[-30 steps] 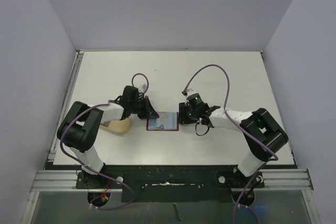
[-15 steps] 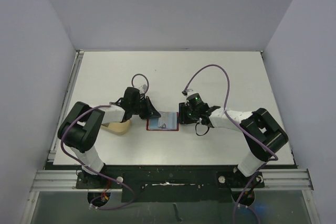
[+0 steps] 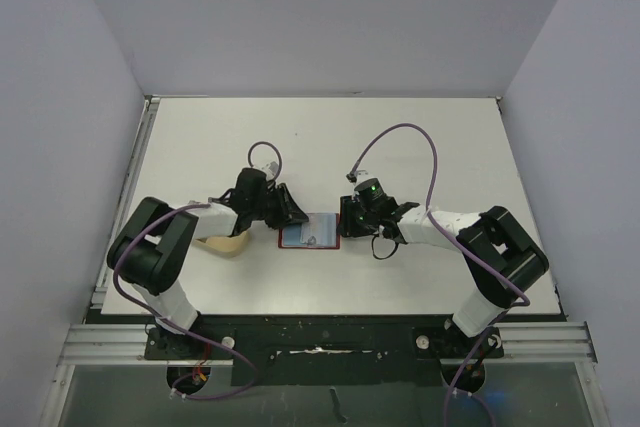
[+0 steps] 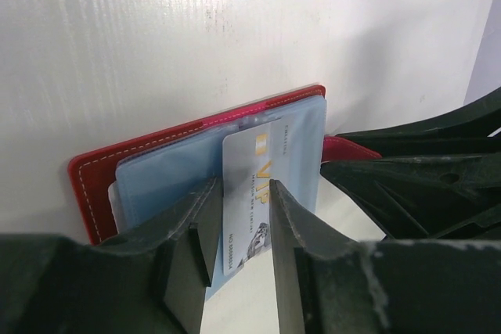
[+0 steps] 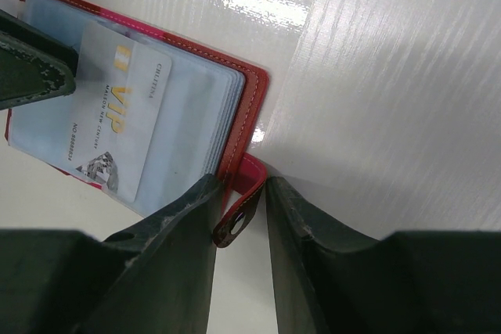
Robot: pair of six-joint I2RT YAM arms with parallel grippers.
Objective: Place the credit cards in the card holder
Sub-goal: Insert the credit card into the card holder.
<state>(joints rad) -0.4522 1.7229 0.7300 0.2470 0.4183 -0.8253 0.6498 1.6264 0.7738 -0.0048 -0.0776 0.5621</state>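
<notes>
- At the far left a tan oval dish [image 3: 225, 243] sits on the table [image 3: 400, 137], partly under the left arm. We cannot tell whether any cards lie in it.
- The left tool [image 4: 241, 197] hovers low over the left part of the open card holder [image 4: 90, 181]. Its fingers stand moderately apart and clamp nothing, and we see the card through the gap.
- One credit card [image 4: 262, 162], pale with gold "VIP" lettering, lies flat and slightly askew on the light blue plastic sleeves of the card holder. Its upper edge is near the spine. We cannot tell whether that edge is tucked into a sleeve or only rests on top.
- The card holder lies open on the table between the two tools.
- The right tool [image 5: 241, 185] is closed narrowly on the snap tab [image 5: 239, 213], pinning the card holder from the right.
- We judge the step in hand to be seating this card. The next move calls for a push towards the spine while the right tool keeps the card holder from sliding.
</notes>
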